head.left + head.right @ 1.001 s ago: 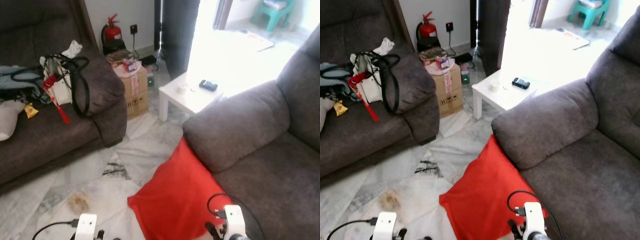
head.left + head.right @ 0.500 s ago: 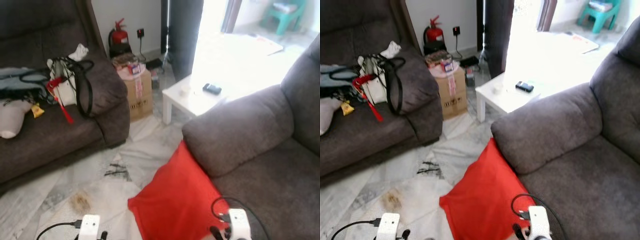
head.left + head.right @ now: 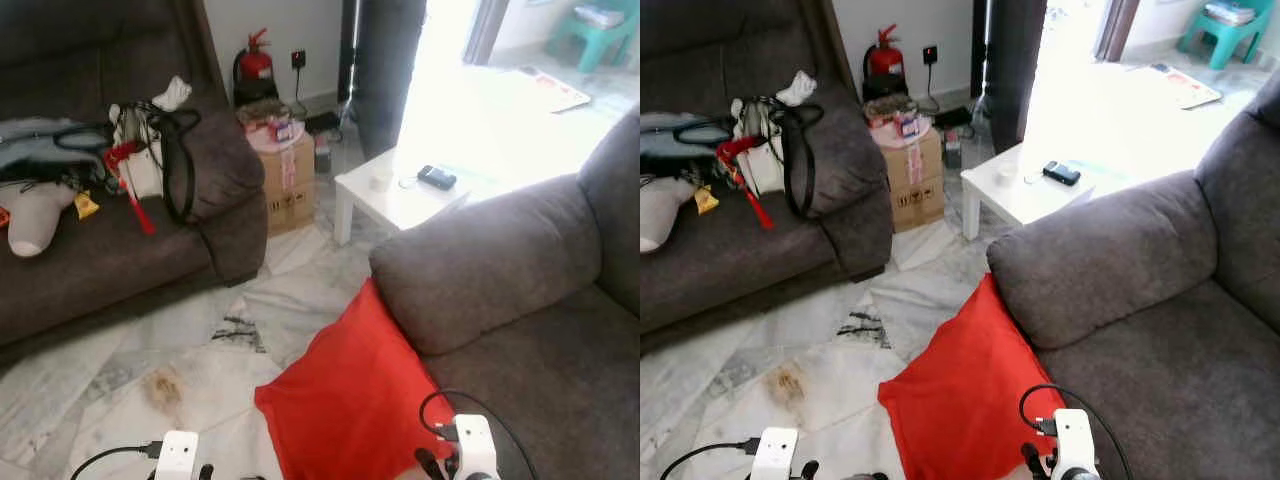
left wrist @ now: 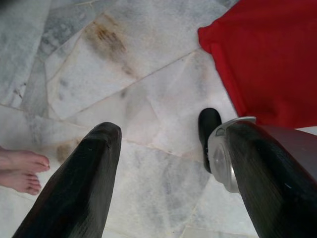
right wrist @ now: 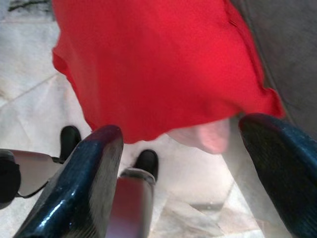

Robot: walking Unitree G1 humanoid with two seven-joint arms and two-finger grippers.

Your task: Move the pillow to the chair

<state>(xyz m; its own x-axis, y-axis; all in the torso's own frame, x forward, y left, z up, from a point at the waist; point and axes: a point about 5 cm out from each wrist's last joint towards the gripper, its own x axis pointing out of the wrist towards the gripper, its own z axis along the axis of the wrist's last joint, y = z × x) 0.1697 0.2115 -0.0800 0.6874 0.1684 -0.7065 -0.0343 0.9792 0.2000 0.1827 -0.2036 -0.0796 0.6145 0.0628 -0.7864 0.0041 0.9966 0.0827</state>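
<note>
Far left: a dark brown sofa [image 3: 120, 260] carries a pale cushion [image 3: 35, 222], a grey bag [image 3: 40, 160] and a white handbag with black straps [image 3: 150, 160] from which a red tassel [image 3: 128, 195] hangs. Behind the sofa arm, against the wall, stands a red fire extinguisher [image 3: 255, 62]; just beside the arm sits a cardboard box [image 3: 285, 185] with small items on top.

Foreground, left: the left claw [image 4: 163, 173] hangs above the marble floor [image 3: 130, 370], its two black fingers spread wide and holding nothing. The left wrist view also shows a person's bare feet [image 4: 22, 171] on the floor and a corner of the pillow.

Centre: the red pillow [image 3: 350, 400] stands tilted on the floor, its upper edge leaning against the front of the grey armchair [image 3: 500, 300], below the armrest. A brownish stain [image 3: 165, 385] and dark scuff marks [image 3: 240, 330] mark the floor near it.

Foreground, right: the right claw [image 5: 183, 163] hovers just above the pillow's lower edge, fingers wide apart on either side of it and gripping nothing; whether a finger touches the fabric cannot be told.

Upper right: a small white tabletop [image 3: 400, 195] bears a dark phone-like object [image 3: 437, 177] and a small white cup [image 3: 380, 180]. Beyond the bright doorway stands a teal stool [image 3: 600, 25].
</note>
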